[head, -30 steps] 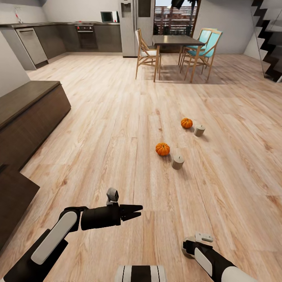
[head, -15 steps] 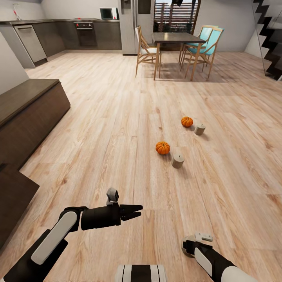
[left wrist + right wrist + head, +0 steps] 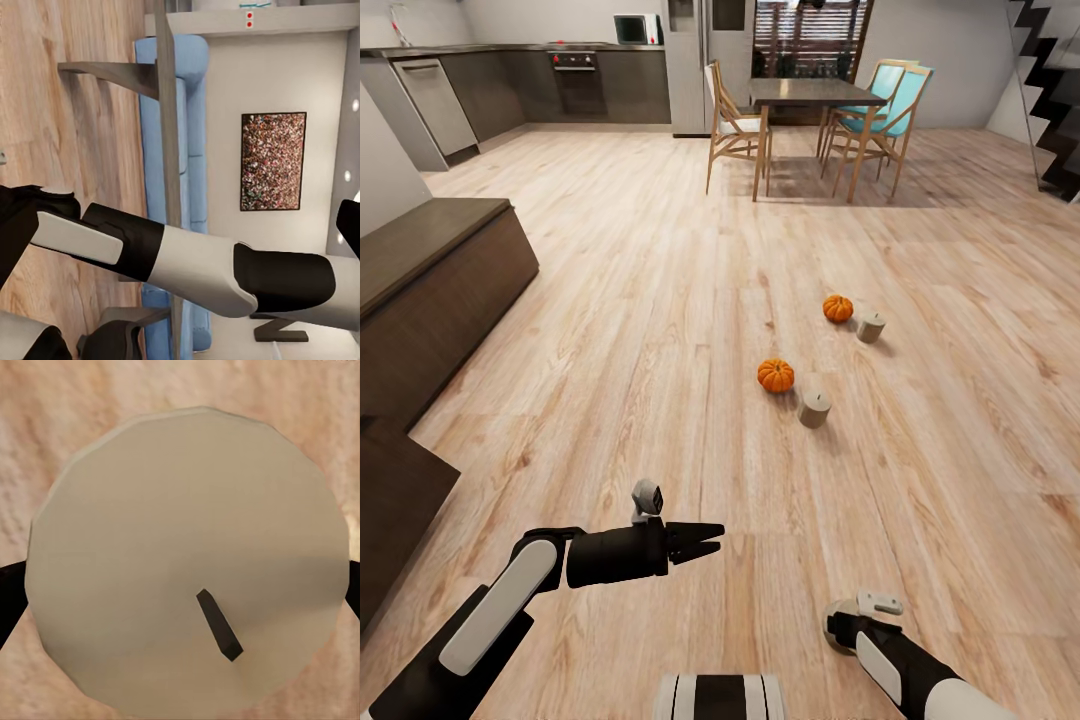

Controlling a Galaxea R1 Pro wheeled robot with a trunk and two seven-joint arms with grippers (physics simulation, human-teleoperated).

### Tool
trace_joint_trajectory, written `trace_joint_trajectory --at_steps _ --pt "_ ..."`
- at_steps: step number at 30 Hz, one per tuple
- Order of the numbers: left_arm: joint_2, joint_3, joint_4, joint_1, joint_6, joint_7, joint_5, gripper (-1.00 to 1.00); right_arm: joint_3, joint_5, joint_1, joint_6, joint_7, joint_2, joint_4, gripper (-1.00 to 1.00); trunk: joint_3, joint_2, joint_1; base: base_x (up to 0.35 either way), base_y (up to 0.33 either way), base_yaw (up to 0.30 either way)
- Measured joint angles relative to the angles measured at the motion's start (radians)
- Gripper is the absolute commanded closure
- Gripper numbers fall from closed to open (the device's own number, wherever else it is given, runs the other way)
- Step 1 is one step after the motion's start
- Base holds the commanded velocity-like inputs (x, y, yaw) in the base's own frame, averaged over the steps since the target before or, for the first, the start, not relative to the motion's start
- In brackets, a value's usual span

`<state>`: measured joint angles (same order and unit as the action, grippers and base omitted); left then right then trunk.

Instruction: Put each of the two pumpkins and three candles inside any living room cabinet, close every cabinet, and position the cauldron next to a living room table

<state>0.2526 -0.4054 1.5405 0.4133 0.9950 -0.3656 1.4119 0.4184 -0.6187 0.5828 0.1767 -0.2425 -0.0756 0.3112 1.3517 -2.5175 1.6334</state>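
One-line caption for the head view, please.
Two pumpkins and two candles sit on the wooden floor ahead of the robot.

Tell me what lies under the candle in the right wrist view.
Pale wood floor shows all round the candle, whose flat top and dark wick face the camera. Whether the candle rests on the floor or is lifted off it cannot be seen: its own body covers that.
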Motion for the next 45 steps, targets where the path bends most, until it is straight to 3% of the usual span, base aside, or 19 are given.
trace_joint_trajectory --at_steps 2,3,41,43,45 --pt "0.001 0.000 0.000 0.000 0.000 0.000 0.000 -1.00 0.000 0.001 0.000 0.000 0.000 0.000 0.000 -1.00 0.000 0.000 0.000 0.000 0.000 0.000" --pt "0.001 0.000 0.000 0.000 0.000 0.000 0.000 -1.00 0.001 0.001 0.000 0.000 0.000 0.000 0.000 1.00 0.000 0.000 0.000 0.000 0.000 0.000" --pt "0.002 0.000 -0.003 0.000 -0.002 0.000 0.001 -1.00 0.000 0.005 0.000 0.001 0.001 0.000 0.000 1.00 0.000 0.000 0.000 0.000 0.000 0.000" --pt "0.001 0.001 -0.003 0.000 -0.001 0.000 0.001 -1.00 0.002 -0.023 -0.001 -0.001 0.001 0.000 -0.003 1.00 -0.007 0.001 0.000 0.000 0.000 0.000" --pt "0.000 -0.001 -0.003 0.000 -0.001 0.000 0.001 -1.00 0.002 -0.022 -0.001 -0.001 0.001 0.000 -0.003 1.00 -0.015 0.001 -0.001 0.000 0.000 0.000"
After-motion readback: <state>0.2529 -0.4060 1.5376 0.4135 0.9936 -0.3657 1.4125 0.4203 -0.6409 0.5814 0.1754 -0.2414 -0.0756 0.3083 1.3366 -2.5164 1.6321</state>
